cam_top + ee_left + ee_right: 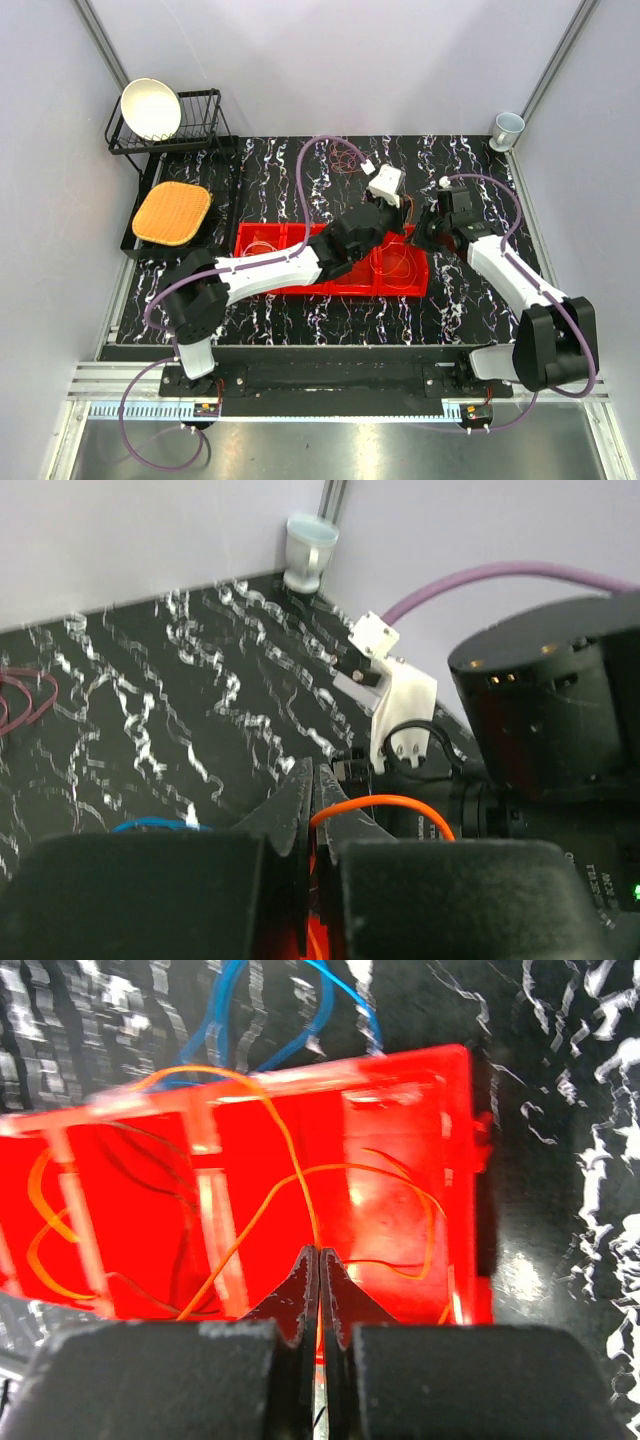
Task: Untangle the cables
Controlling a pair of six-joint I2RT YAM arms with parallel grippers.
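The left gripper (312,780) is pinching an orange cable (400,805) between its closed fingers. In its wrist view the wire is arching out toward 3 o'clock, and a blue cable (150,826) is lying just beside it at 9 o'clock. The right gripper (318,1272) is likewise clamping tight on an orange wire (300,1175), which is looping over the end compartment of the red tray (400,1120). Whether both are holding the same strand I cannot tell. Blue loops (290,1020) are lying on the table just beyond the tray's far wall, at 12 o'clock. From above, the two grippers are hovering near each other over the tray's 2 o'clock corner. Thin cables (400,265) are lying in its compartments. A brown cable (345,155) is resting on the marbled table (270,175) at 12 o'clock, apart from the tray. A cup (507,127) is standing at the table's 1 o'clock corner.
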